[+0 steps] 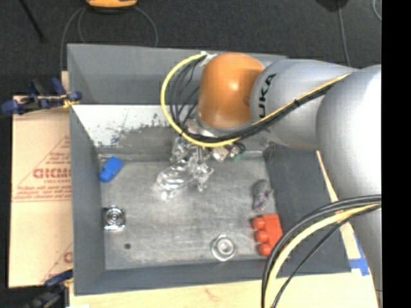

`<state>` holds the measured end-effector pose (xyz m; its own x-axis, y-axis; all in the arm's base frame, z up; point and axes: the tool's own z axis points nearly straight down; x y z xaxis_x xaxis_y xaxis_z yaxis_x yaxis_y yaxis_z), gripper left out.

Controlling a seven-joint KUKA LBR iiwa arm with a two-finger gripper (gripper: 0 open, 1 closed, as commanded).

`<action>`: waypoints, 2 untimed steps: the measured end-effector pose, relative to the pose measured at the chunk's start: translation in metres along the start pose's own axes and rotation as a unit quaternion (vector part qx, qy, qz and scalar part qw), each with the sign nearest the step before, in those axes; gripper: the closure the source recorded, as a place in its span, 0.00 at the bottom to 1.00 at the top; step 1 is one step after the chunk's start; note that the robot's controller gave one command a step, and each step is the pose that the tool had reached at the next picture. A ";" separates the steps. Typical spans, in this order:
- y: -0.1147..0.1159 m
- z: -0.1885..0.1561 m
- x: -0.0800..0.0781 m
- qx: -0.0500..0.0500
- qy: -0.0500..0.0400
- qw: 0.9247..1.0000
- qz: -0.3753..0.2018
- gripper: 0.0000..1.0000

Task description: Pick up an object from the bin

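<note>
**My hand low over a clear crumpled piece at mid-bin**

Nearest the camera, close to the front wall of the grey bin (87, 204), a clear ring (223, 248) lies flat on the floor. Just to its right, in the front right corner, sits an orange piece (266, 231) with rounded lobes along its left side. Well apart from both, toward the front left corner, lies a small silver round part (113, 218).

Just behind the orange piece, against the right wall, rests a small grey lump (260, 196); whether the two touch I cannot tell.

Farther back, about the middle of the floor, lies the clear crumpled piece (170, 183), glinting and irregular in outline. It is the thing nearest my hand and stands apart from everything else in the bin. At about the same depth, near the left wall, lies a blue block (110, 169), slightly tilted.

My hand (192, 161) hangs low over the floor just behind and to the right of the clear crumpled piece, its metal parts overlapping that piece's far edge in this view. I cannot tell whether my hand is spread or pressed together, nor whether it touches the piece.

Above the hand sits the orange cover (225, 88) of my wrist, and my grey arm runs off to the right. Farthest back, dark specks (112, 132) mark the foot of the rear wall.
</note>
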<state>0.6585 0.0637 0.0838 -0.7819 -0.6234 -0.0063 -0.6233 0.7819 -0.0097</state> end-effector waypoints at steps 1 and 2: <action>0.021 -0.110 -0.011 -0.002 0.000 1.000 0.009 1.00; 0.021 -0.168 0.017 -0.003 0.001 0.986 -0.165 1.00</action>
